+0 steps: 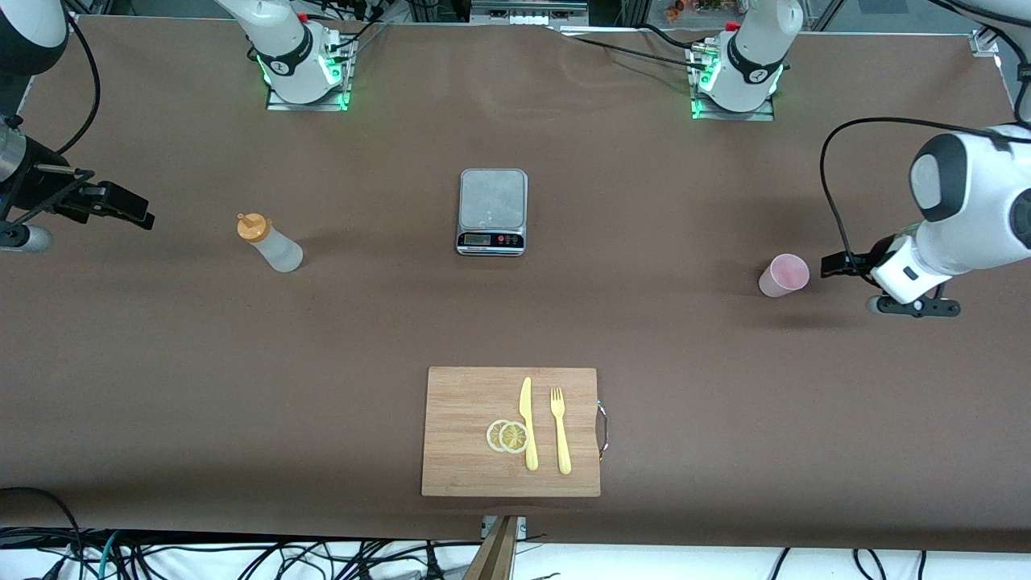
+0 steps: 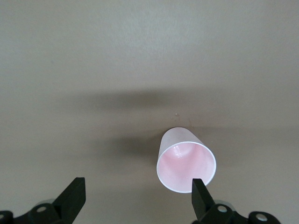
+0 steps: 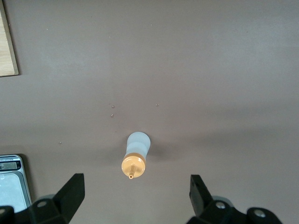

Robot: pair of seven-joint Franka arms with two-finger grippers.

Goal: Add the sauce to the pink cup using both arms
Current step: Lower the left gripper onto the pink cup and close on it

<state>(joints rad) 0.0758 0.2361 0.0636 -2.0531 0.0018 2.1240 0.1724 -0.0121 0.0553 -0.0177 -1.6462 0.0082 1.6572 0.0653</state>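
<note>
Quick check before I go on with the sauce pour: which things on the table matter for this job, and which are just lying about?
For the job:
sauce bottle, standing toward the right arm's end
pink cup, standing empty toward the left arm's end
left end effector, open by the cup
right end effector, open by the bottle

Lying about:
kitchen scale
cutting board with lemon slices, knife, fork
</note>
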